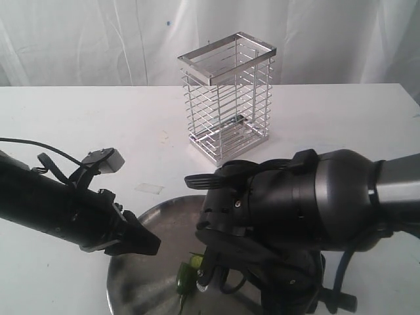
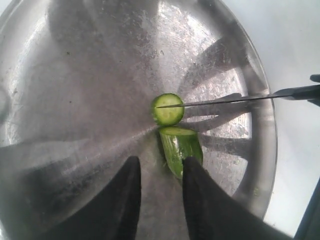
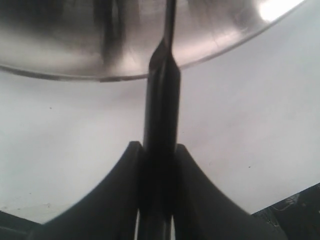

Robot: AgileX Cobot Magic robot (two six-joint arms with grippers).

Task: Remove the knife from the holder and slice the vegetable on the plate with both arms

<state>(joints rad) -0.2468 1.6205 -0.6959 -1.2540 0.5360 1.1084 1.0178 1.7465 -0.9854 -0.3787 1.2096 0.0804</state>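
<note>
The steel plate [image 2: 75, 75] fills the left wrist view, and a pale-green round slice [image 2: 167, 112] lies on it. The rest of the green vegetable [image 2: 180, 147] lies just in front of the slice. The knife [image 2: 225, 101] reaches in over the plate rim, its thin blade tip resting across the slice. My left gripper [image 2: 160, 167] is open over the plate; one of its fingers [image 2: 200, 195] overlaps the vegetable's end. My right gripper [image 3: 160, 150] is shut on the knife's dark handle [image 3: 161, 120]. The chrome wire holder [image 1: 226, 98] stands empty behind the plate [image 1: 147, 226].
The bulky right arm [image 1: 308, 203] hangs over the plate's right half and hides its own gripper and the knife in the exterior view. White table [image 1: 79, 118] surrounds the plate. A small clear scrap [image 1: 149, 189] lies left of the holder.
</note>
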